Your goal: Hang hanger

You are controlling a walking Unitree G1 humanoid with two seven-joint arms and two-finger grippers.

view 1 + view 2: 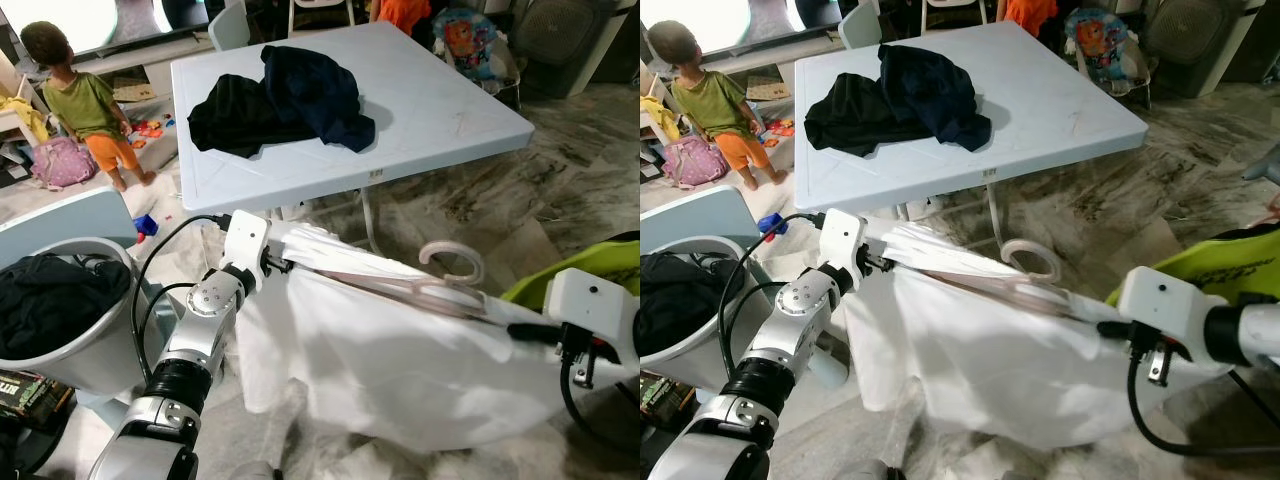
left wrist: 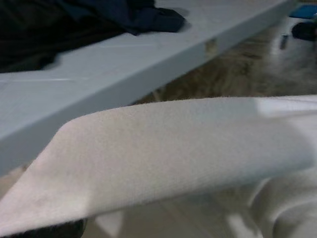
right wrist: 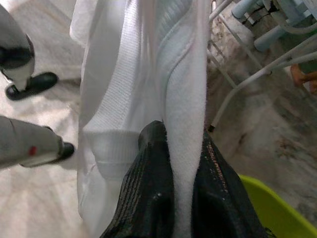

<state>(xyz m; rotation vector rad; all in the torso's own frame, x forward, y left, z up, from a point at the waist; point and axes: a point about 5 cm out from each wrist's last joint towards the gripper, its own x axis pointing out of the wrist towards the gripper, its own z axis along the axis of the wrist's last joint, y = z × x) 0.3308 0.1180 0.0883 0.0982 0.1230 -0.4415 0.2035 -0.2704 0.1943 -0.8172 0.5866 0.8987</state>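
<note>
My right gripper (image 3: pixel 181 163) is clenched on the white garment (image 1: pixel 400 350). My left gripper (image 1: pixel 285 265) grips its opposite end. Between them, the pale translucent hanger (image 1: pixel 440 285) lies inside the stretched cloth, its hook protruding upward.

Silver jointed left arm (image 1: pixel 190 370) with round ribbed elbow, black collar, white wrist block and looping black cable. White right wrist housing (image 1: pixel 1165 305), black cable hanging. Black ribbed fingers (image 3: pixel 148 198), faint lettering.
</note>
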